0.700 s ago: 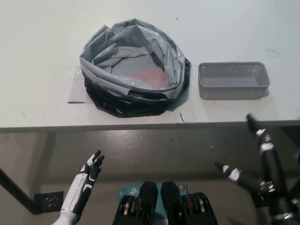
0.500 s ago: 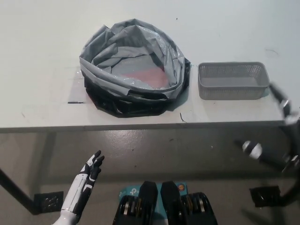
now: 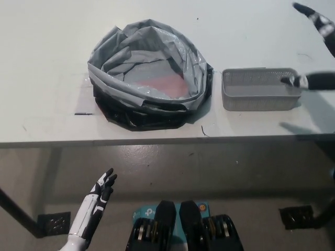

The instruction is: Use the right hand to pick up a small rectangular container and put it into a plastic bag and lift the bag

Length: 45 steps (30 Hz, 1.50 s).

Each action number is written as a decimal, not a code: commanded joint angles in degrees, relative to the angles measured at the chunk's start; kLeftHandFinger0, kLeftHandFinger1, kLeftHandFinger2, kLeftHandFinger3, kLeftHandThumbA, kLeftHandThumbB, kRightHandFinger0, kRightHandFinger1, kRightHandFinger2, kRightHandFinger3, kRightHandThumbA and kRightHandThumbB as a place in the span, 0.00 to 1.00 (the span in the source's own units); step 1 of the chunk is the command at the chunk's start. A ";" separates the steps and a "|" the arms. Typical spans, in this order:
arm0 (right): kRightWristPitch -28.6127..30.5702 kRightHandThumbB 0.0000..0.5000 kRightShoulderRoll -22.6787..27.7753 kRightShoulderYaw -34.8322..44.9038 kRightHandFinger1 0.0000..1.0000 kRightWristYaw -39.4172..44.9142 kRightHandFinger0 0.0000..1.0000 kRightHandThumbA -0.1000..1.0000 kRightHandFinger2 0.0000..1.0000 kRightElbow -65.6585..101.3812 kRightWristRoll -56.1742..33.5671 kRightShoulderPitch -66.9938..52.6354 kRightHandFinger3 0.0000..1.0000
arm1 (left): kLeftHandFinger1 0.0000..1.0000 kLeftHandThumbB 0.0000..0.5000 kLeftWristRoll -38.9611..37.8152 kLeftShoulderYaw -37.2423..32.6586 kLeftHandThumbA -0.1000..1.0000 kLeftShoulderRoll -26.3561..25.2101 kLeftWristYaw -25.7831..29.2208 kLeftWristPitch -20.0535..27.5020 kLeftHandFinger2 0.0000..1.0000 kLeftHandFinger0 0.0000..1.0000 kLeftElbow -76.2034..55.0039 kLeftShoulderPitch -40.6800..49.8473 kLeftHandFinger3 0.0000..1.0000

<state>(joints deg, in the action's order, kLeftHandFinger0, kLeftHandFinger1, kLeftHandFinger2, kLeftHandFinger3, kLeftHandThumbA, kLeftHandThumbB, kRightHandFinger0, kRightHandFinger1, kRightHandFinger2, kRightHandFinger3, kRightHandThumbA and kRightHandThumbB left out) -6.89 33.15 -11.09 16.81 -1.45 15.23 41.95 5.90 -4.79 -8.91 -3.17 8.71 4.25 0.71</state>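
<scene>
Your black right hand [image 3: 316, 47] hangs over the far right edge of the white table [image 3: 47, 63], fingers spread wide and holding nothing; one fingertip sits just above the right end of the small grey mesh container [image 3: 260, 90], though you cannot tell from this angle whether it touches the rim. The container lies flat and empty on the table, its long side running left to right, just beside the plastic bag [image 3: 149, 73]. The bag, grey over a black base, stands open-mouthed at the table's centre, its walls crumpled down in folds around a reddish patch showing at the bottom. A short dark strip [image 3: 84, 113] lies on the table left of the bag. Your white left hand [image 3: 99, 196] rests low at the lower left, below the table's front edge, its dark fingers apart and empty
</scene>
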 commanded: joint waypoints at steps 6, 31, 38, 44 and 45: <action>-12.55 0.88 4.04 -16.58 1.00 23.71 1.00 1.00 1.00 -18.61 10.18 22.09 1.00 | 1.00 0.52 1.18 0.42 1.00 -1.19 -0.27 2.03 1.00 1.00 -2.87 -2.29 1.00; -14.22 1.00 -2.38 -27.29 1.00 28.69 1.00 1.00 1.00 -27.91 16.74 27.60 1.00 | 1.00 0.53 2.33 0.09 1.00 -0.80 0.08 3.52 1.00 1.00 -2.69 0.00 1.00; -13.85 0.98 -2.79 -25.03 1.00 27.74 1.00 1.00 1.00 -26.35 16.66 27.88 1.00 | 1.00 0.53 2.22 0.04 1.00 -1.00 -0.25 3.59 1.00 1.00 -2.66 -0.17 1.00; -13.23 0.90 -3.73 -24.15 1.00 28.22 1.00 1.00 1.00 -27.05 16.50 27.56 1.00 | 1.00 0.50 2.12 0.06 1.00 -0.93 -0.30 3.56 1.00 1.00 -2.59 -0.28 1.00; -13.70 0.93 -4.06 -24.47 1.00 28.15 1.00 1.00 1.00 -27.45 17.08 27.71 1.00 | 1.00 0.50 1.98 0.06 1.00 -0.96 -0.41 3.58 1.00 1.00 -2.63 -0.31 1.00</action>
<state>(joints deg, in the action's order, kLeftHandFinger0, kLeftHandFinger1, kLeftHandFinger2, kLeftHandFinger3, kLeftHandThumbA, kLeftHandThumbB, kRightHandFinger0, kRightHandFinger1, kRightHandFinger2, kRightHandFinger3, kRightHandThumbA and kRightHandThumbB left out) -20.56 29.21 -36.59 44.54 -29.24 30.52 65.35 7.83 -5.03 -9.05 -3.23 10.12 3.33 0.82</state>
